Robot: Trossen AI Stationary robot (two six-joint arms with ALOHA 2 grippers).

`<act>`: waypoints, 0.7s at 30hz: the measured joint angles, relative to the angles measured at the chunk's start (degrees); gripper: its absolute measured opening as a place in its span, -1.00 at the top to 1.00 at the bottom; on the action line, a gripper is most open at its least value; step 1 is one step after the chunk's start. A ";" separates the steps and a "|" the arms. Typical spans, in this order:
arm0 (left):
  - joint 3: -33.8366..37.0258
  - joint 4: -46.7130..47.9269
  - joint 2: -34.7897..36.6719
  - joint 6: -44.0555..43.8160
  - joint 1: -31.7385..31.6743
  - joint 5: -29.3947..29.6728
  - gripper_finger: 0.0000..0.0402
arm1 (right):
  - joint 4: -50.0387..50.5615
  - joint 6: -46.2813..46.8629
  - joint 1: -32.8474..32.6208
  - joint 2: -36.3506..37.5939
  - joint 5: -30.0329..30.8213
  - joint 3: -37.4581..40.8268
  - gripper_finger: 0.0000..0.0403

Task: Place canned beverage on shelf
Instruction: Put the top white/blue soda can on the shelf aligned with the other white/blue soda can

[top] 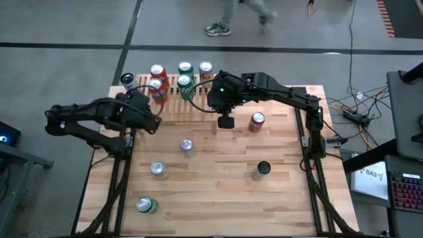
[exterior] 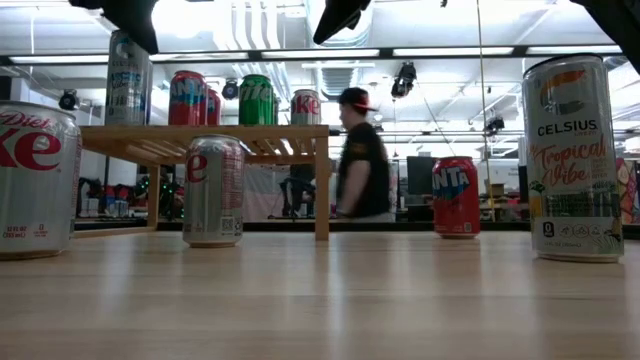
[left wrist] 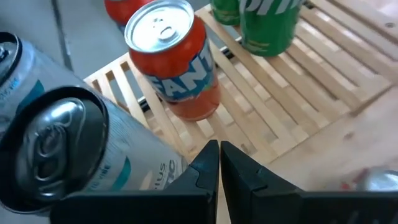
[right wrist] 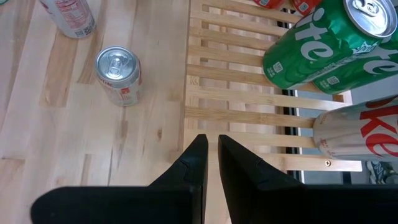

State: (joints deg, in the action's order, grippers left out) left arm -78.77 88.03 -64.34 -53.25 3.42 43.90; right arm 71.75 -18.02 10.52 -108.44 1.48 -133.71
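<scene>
- High view: the shelf [top: 188,99] lies at the far edge of the table [top: 218,198], left of centre. Seven cans stand on its slats, among them two green cans [top: 185,69] and an orange Fanta can [left wrist: 180,62].
- Cans not yet shelved: a red can [top: 257,121] upright near the right gripper, a silver can [top: 188,147] at mid-table, a second silver can [top: 158,170] nearer the front, a dark-topped can [top: 262,169] to the right, and a green can [top: 147,205] upright at the front left.
- Handling, as a judgement: each can is a thin-walled metal cylinder, smooth and likely slippery. If full it is fairly heavy and stiff; if empty it is light and dents readily. Take hold across the body at mid-height, with the fingers on opposite sides and the can upright. The slats give a ribbed footing, so set the base flat across several slats.
- Left gripper [left wrist: 219,155]: above the left end of the shelf, beside a pale tall can [left wrist: 74,149]. Its fingers are pressed together and hold nothing.
- Right gripper [right wrist: 211,149]: above the front edge of the shelf near its right end. Its fingers stand almost together with a narrow slit between them, and they hold nothing.
- Low view: a person [exterior: 362,155] stands in the room beyond the table.
</scene>
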 joint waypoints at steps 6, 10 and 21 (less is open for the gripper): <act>4.82 -1.15 -0.02 -3.59 0.28 3.38 1.00 | 0.01 0.01 -0.02 0.01 0.00 0.00 0.87; 7.32 -3.27 -0.02 -4.97 0.30 5.35 1.00 | 0.01 0.02 -0.02 0.00 0.00 0.00 0.87; 12.69 -4.59 1.05 -9.44 1.72 8.72 1.00 | 0.09 0.40 -0.02 0.01 -0.01 0.00 0.87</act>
State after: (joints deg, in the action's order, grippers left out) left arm -66.08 83.44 -63.29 -62.69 5.14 52.62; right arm 71.83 -17.62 10.50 -108.44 1.47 -133.71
